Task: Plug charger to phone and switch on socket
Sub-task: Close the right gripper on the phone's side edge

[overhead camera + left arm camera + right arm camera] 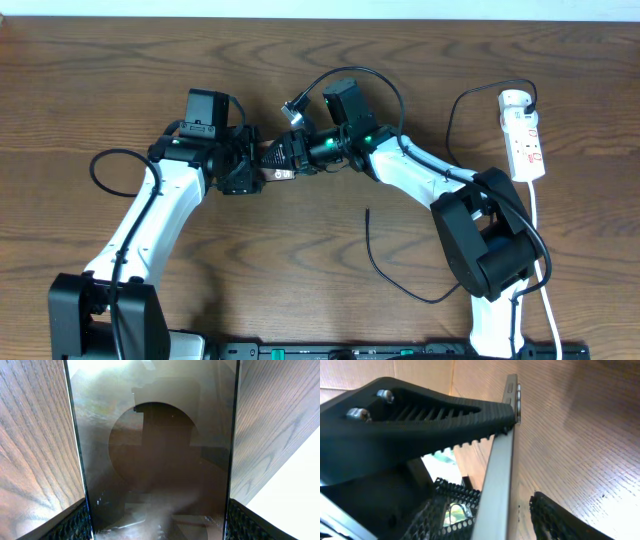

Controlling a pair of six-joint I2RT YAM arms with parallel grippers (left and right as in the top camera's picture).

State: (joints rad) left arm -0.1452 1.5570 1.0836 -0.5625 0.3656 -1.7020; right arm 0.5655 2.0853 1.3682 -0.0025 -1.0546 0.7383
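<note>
The phone (279, 174) is held up on edge above the table between my two grippers. In the left wrist view its glossy dark face (157, 450) fills the span between my fingers, and my left gripper (157, 510) is shut on its two long sides. In the right wrist view the phone's silver edge (502, 460) runs between my right gripper's (492, 492) pads, with a gap of wood showing to the right finger (555, 520), so that gripper is open. The charger (385, 265) lies loose on the table, plug tip (367, 211) free. The socket (524, 135) lies at the far right.
The socket's white cord (540, 240) runs down the right side past the right arm's base (490, 245). Thick black robot cables loop above the right wrist (360, 72) and beside the left arm (100, 165). The left finger (420, 415) crosses the right wrist view.
</note>
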